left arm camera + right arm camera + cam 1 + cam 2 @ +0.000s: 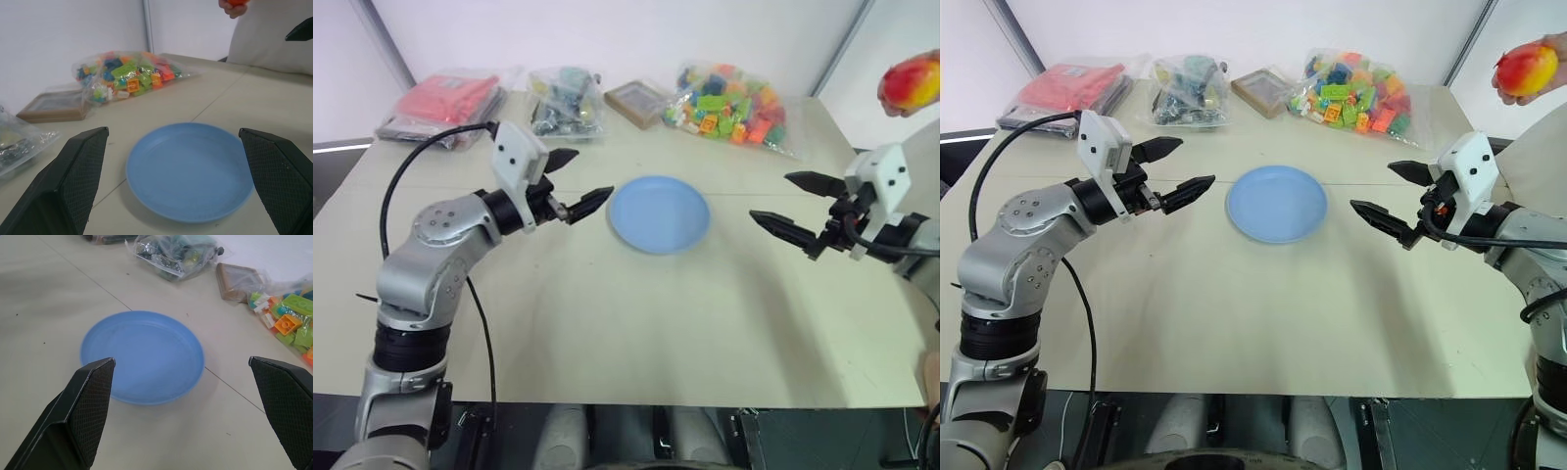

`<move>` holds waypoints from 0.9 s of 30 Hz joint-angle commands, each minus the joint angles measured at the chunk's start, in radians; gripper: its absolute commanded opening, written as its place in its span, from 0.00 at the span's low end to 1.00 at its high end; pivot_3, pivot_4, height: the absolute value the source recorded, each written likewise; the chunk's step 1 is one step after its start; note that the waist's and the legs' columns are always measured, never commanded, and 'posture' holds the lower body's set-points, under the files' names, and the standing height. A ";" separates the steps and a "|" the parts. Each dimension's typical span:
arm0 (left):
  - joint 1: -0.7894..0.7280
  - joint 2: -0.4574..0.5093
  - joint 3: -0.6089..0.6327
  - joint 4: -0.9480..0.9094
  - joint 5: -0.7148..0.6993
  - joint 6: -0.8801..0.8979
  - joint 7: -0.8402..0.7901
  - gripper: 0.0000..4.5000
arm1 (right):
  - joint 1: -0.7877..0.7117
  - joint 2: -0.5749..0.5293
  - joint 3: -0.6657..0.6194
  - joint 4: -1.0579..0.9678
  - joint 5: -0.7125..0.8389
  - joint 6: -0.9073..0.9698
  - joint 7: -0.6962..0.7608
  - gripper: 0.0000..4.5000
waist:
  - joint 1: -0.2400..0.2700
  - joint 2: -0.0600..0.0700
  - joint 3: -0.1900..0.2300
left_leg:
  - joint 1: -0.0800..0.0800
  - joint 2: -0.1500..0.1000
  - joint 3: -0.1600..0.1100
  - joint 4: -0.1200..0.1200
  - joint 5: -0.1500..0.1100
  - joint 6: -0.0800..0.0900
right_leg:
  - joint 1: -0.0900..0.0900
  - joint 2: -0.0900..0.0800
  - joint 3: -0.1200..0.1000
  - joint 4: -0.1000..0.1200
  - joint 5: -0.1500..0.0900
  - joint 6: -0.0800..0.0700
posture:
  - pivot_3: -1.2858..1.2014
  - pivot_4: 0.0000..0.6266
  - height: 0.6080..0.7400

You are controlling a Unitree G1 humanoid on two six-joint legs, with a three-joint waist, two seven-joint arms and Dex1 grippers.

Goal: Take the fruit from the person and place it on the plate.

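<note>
While hand-held, fruit (1526,70) above right gripper (1393,193).

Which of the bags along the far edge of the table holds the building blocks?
The clear bag nearest the fruit, packed with bright multicoloured blocks; the others hold red and dark greenish contents.

The plate (1276,203) lies on the table (1234,313) between the left gripper (1178,168) and the right gripper (1387,196). The fruit (1527,69), probably in the person's hand (1540,90), is behind the right gripper.
</note>
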 commanded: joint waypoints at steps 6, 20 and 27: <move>-0.024 -0.007 0.015 -0.015 -0.004 -0.017 0.013 0.99 | -0.005 -0.026 -0.046 -0.006 0.003 -0.019 0.002 1.00 | 0.000 0.000 0.000 | 0.000 0.000 0.000 0.000 0.000 0.000 | 0.000 0.000 0.000 0.000 0.000 0.000 | 0.52 0.24 0.93; -0.019 -0.011 0.012 -0.019 -0.011 -0.015 0.011 0.99 | 0.007 -0.038 -0.054 -0.001 -0.001 -0.024 0.009 1.00 | 0.000 0.000 0.000 | 0.000 0.000 0.000 0.000 0.000 0.000 | 0.000 0.000 0.000 0.000 0.000 0.000 | 0.52 0.24 0.93; -0.019 -0.019 0.003 -0.020 -0.003 -0.023 0.011 0.99 | 0.008 -0.040 -0.056 0.002 -0.003 -0.027 0.010 1.00 | 0.000 0.000 0.000 | 0.000 0.000 0.000 0.000 0.000 0.000 | 0.000 0.000 0.000 0.000 0.000 0.000 | 0.52 0.24 0.93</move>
